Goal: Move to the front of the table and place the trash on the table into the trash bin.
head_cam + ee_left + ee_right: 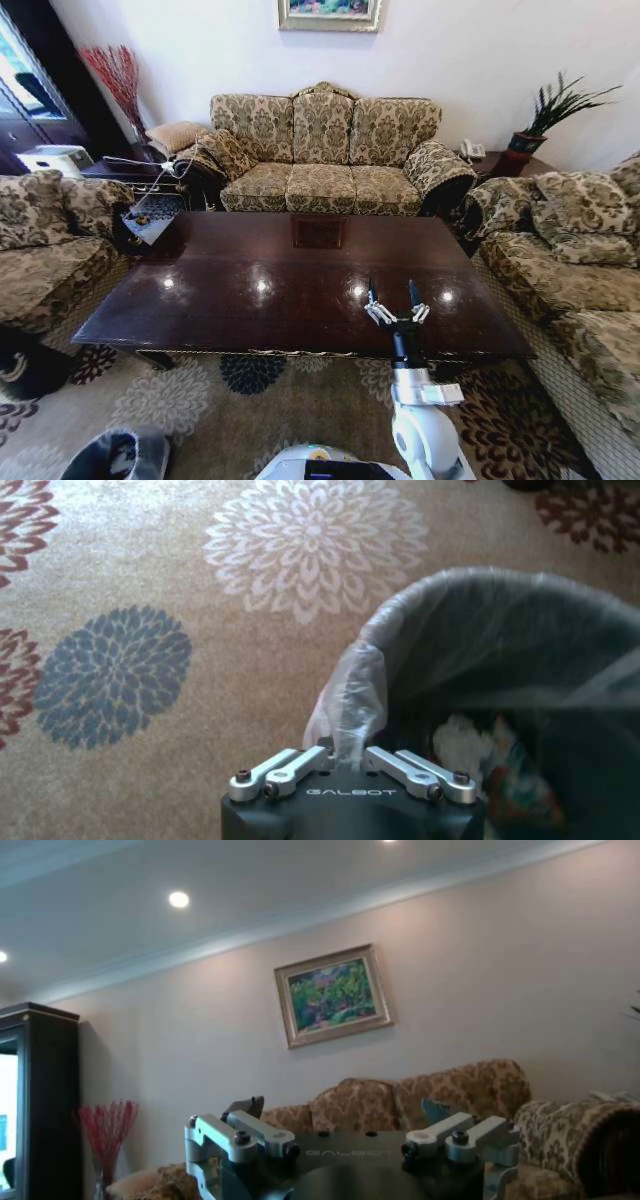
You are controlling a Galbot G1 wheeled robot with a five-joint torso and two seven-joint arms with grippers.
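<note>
Three sofas [320, 150] are ringing the table [250, 290], which is lying dead centre in the head view with ceiling lights glinting off its dark top. Rug [200, 400] is spreading beneath, flower-patterned. Bin [120, 455] is sitting at 7 o'clock from the table, on the rug, liner folded over the rim; in the left wrist view its mouth [500, 667] is showing trash [470, 742] inside, pale and crumpled. Left gripper [350, 739] is hanging over the bin's near rim; fingers are closed. Right gripper [396, 300] is pointing forward, nearly level, over the table's near edge at 5 o'clock, fingers spread wide, holding nothing. Painting [333, 995] is hanging on the wall above the middle sofa.
</note>
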